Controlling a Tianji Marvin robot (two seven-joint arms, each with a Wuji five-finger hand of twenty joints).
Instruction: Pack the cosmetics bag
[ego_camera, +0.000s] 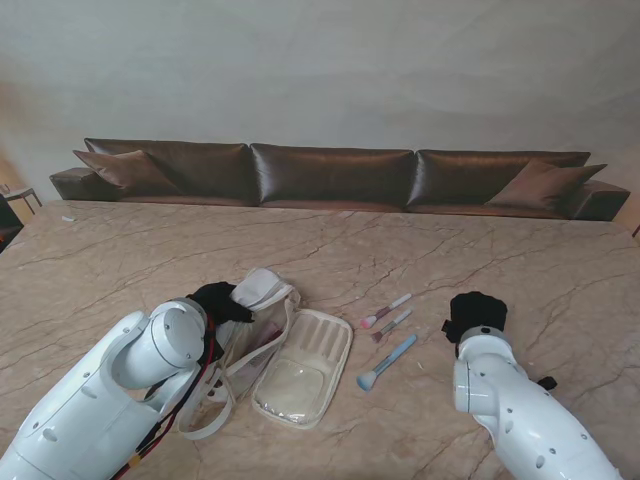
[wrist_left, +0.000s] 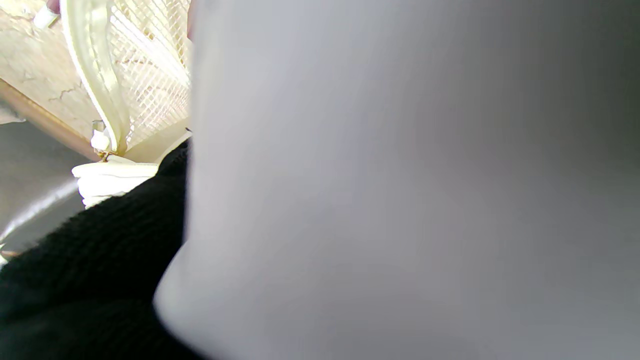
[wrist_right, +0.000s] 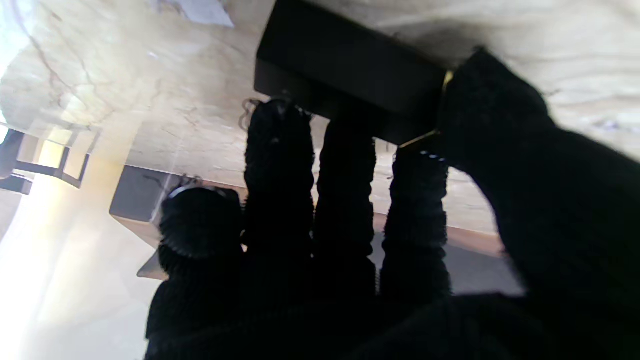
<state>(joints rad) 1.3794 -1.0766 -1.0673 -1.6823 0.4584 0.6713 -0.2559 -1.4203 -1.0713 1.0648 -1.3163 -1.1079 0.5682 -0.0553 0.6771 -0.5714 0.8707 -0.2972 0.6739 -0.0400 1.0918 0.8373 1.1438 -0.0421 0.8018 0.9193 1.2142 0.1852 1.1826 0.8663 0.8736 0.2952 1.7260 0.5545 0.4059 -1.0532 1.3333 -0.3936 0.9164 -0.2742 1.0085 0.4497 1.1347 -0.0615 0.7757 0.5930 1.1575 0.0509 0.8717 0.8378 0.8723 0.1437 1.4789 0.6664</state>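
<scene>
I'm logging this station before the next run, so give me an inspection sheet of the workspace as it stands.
Surface: marble-patterned table, bare at the far side.
Job's things: cream cosmetics bag lying open; three brushes on the table to its right, apart from it.
Clutter: nothing seen.
Hands: left hand at the bag's left edge, contact hidden; right hand closed on a black box, fingers and thumb on opposite sides.
Cables: red and black wires along the left arm.
Surroundings: brown sofa behind the table, grey wall.
</scene>
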